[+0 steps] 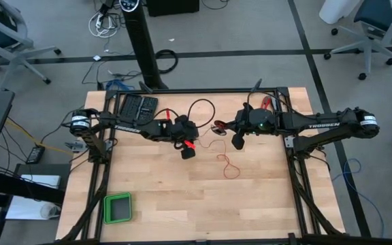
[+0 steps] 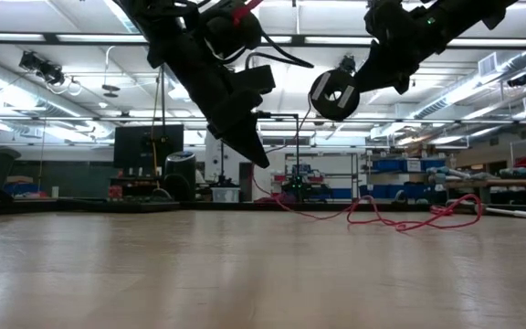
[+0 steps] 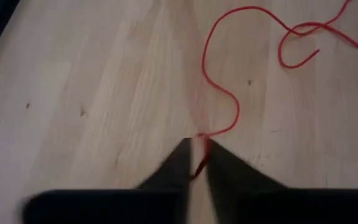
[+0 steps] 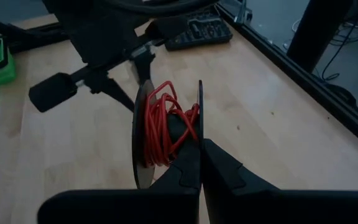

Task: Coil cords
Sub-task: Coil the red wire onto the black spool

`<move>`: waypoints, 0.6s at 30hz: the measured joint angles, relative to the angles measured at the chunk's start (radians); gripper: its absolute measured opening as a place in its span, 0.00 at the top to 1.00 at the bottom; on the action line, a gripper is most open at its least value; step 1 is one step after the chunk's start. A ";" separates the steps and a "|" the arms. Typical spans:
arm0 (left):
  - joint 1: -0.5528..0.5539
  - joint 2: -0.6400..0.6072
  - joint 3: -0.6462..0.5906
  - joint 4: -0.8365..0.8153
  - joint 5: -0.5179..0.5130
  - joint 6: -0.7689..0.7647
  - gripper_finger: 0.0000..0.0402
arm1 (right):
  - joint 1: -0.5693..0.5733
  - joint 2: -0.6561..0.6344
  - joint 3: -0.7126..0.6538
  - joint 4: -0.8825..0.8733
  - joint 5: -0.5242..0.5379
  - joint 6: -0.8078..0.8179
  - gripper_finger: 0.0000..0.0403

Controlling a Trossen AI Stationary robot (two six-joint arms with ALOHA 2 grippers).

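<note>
Clamped in the right claw, a small spool carries some wound thin red cord, while the left claw pinches the loose strand trailing over the wooden worktop, so coiling remains unfinished.

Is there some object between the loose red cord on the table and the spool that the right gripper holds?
Nothing visible blocks it. The red cord lies on bare table, and part of it sits between the fingers of the left gripper. The right gripper, shut on the spool, holds it beside the left gripper, above the wood.
</note>
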 joint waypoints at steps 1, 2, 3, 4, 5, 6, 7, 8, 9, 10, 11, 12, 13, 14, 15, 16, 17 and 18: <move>0.000 0.000 0.000 -0.001 0.000 -0.002 0.95 | 0.000 0.000 0.000 0.002 0.000 0.000 1.00; 0.000 0.000 0.000 -0.002 0.000 -0.003 0.97 | 0.000 0.000 0.000 0.002 0.000 0.000 1.00; 0.000 0.000 0.000 -0.005 0.000 -0.003 0.98 | 0.000 0.000 0.000 0.002 0.000 0.000 1.00; 0.000 0.000 0.000 -0.009 0.000 -0.002 0.99 | 0.000 0.000 0.000 0.002 0.000 0.000 1.00; 0.000 0.000 0.000 -0.011 0.000 -0.003 0.99 | 0.000 0.000 0.000 0.001 0.000 0.000 1.00; 0.000 0.000 0.000 -0.011 0.000 -0.003 0.99 | 0.000 0.000 0.000 0.000 0.000 0.000 1.00; 0.000 0.000 0.000 -0.011 0.000 -0.002 0.99 | 0.000 0.000 0.000 0.001 0.000 0.002 1.00; 0.000 0.000 0.000 -0.008 0.000 -0.003 0.99 | 0.000 0.000 0.000 0.003 0.000 0.006 1.00; 0.000 0.000 0.000 -0.001 0.000 -0.008 0.99 | 0.000 0.000 0.000 0.007 0.000 0.011 1.00; 0.000 0.000 0.000 0.009 0.000 -0.020 1.00 | 0.000 0.000 0.000 0.016 0.000 0.019 1.00; 0.000 0.000 0.000 0.021 -0.001 -0.027 1.00 | 0.000 0.004 0.000 0.033 0.001 0.031 1.00; 0.000 0.000 0.000 0.035 -0.002 -0.028 1.00 | 0.000 0.010 0.000 0.055 0.001 0.045 1.00; 0.000 0.000 0.000 0.047 -0.012 -0.029 1.00 | 0.000 0.013 0.000 0.065 0.000 0.058 1.00; 0.000 0.000 0.000 0.055 -0.030 -0.029 1.00 | 0.000 0.017 0.000 0.069 0.001 0.073 1.00; 0.000 0.000 0.000 0.063 -0.050 -0.029 1.00 | 0.000 0.024 0.000 0.088 0.005 0.089 1.00; 0.000 0.000 0.000 0.070 -0.071 -0.030 1.00 | 0.000 0.028 0.000 0.104 0.019 0.107 1.00; 0.000 0.000 0.000 0.077 -0.086 -0.034 1.00 | 0.001 0.029 0.000 0.105 0.043 0.126 1.00; 0.000 0.003 0.000 0.090 -0.094 -0.040 1.00 | 0.004 0.037 0.000 0.119 0.070 0.143 1.00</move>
